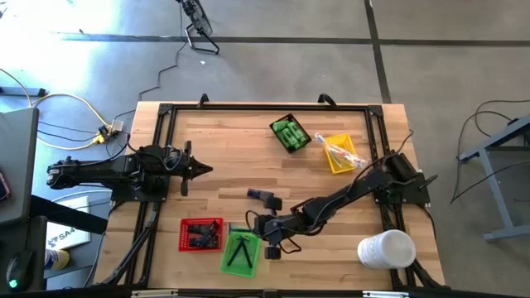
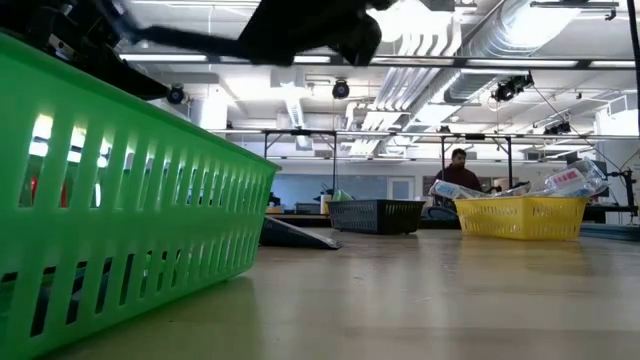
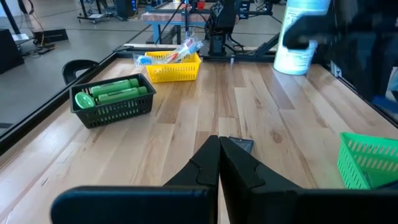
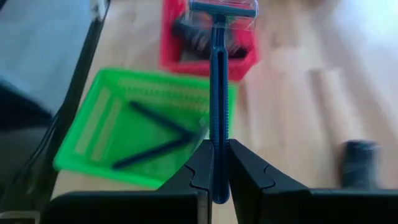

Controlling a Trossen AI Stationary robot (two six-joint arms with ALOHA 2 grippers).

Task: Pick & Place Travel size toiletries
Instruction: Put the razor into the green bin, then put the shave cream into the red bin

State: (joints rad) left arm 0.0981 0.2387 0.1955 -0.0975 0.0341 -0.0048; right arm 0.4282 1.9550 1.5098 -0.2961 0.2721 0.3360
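My right gripper [image 4: 219,149] is shut on a thin blue razor [image 4: 217,74] and hangs over the near-middle of the table [image 1: 252,225], above the green tray [image 4: 143,134], in which two dark thin pieces lie crossed. The red tray [image 1: 201,233] holds dark packets. One dark packet [image 1: 263,197] lies flat on the table. My left gripper [image 3: 219,146] is shut with nothing between its fingers and waits at the table's left side [image 1: 199,170]. My right gripper pinches the razor's thin handle [image 4: 217,134] between its two fingers, near the handle's tail end. The handle runs along the fingers and sticks out ahead of them, its head [image 4: 222,9] at the free end. The fingers slant down from the table's right side. The razor is lifted clear.
A black tray [image 1: 290,132] of green bottles and a yellow tray [image 1: 339,153] of clear-wrapped sticks stand toward the far right. A big white cylinder [image 1: 386,248] lies at the near right corner. A black frame [image 1: 161,116] rims the table. A person [image 2: 458,170] shows far behind.
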